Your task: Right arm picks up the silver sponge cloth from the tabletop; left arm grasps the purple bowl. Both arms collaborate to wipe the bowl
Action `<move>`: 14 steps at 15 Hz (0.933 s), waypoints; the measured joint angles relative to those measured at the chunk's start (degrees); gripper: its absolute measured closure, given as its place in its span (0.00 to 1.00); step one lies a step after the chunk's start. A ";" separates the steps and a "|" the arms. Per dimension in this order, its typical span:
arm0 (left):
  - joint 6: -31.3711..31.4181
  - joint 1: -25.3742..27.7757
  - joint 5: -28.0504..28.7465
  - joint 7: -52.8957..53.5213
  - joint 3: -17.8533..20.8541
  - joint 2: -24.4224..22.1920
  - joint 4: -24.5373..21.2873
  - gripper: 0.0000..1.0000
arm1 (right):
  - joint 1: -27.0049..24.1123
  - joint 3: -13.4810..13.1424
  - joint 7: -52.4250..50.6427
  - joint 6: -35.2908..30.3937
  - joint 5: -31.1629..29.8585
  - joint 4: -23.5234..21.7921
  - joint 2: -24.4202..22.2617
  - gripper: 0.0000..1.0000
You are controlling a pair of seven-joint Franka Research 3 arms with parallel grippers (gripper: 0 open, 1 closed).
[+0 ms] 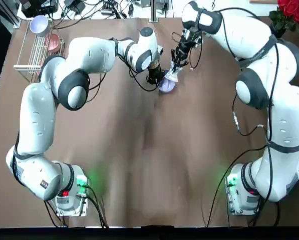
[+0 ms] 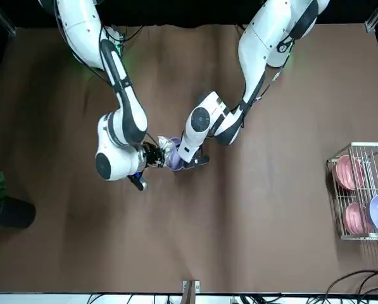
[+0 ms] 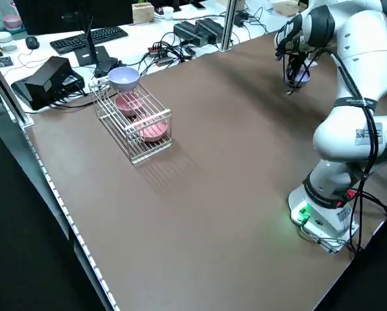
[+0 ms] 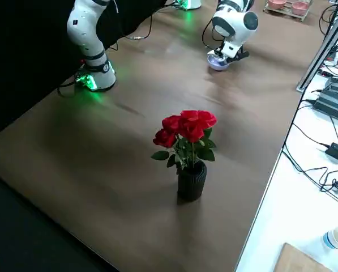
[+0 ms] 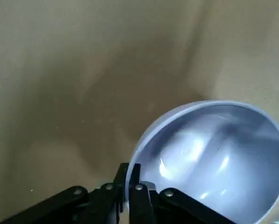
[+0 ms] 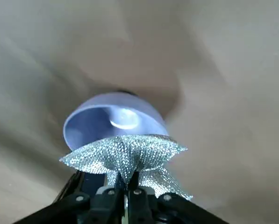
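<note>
Bowl [image 5: 214, 158] rim btwn L pincer [image 5: 128, 179] tips

The brown tabletop [image 3: 199, 214] is catching soft glare and shadows. Beyond its edge, a white desk [image 3: 57, 48] is holding a keyboard [image 3: 88, 39], a monitor [image 3: 83, 14] and tangled cables [image 3: 170, 48]. Black panels [image 3: 31, 240] are flanking the tabletop.

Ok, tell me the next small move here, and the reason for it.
Probably the right gripper should ease the silver sponge cloth into the purple bowl and start rubbing: the left gripper already pinches the bowl's rim, and the held cloth sits right at its opening.
</note>
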 joint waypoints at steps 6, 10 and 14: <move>0.00 0.00 0.00 0.00 0.00 0.01 0.02 0.95 | 1.82 -0.01 0.03 3.89 2.25 -0.17 3.71 0.96; 0.01 0.00 0.00 0.00 0.00 0.01 0.04 0.95 | 1.82 0.78 -0.98 3.77 4.03 -0.49 5.23 0.96; 0.01 0.00 0.00 0.00 0.00 0.02 0.04 0.95 | 1.83 1.94 -4.06 4.30 6.79 -0.51 7.88 0.96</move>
